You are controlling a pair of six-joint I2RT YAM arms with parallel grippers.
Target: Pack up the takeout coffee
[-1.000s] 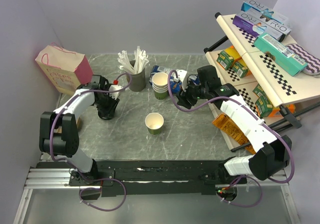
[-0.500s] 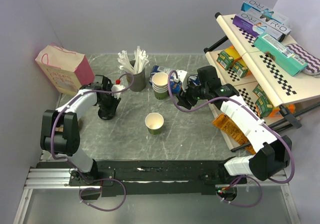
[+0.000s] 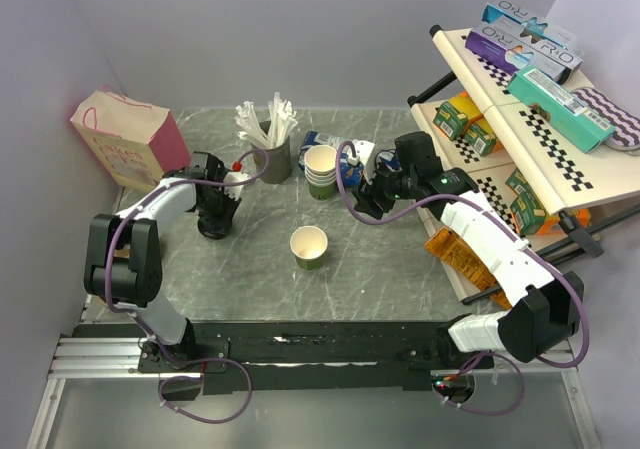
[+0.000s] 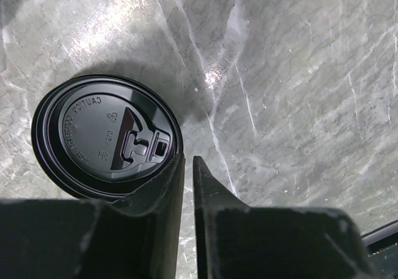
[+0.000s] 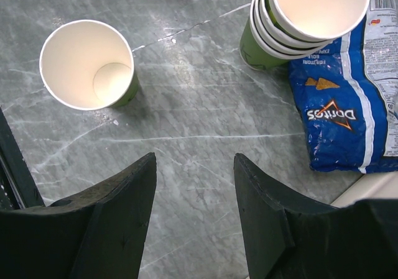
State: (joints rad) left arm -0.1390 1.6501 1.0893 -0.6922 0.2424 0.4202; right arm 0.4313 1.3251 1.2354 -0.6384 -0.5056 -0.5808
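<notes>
Cup (image 3: 309, 246) stands lidless mid-table while, at its 9 o'clock, the left gripper (image 4: 188, 162) has narrowed to a slit at the lid's (image 4: 106, 136) 5 o'clock rim, visibly gripping nothing, so capping probably needs another try; the right gripper (image 5: 194, 161) hovers half open, empty.

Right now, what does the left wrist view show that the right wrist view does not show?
Only left wrist: a black lid, with the left claw nearly closed at its rim. Only right wrist: one open cup, a stack of cups, a Doritos bag, and the open right claw. Both: the grey marbled table.
</notes>
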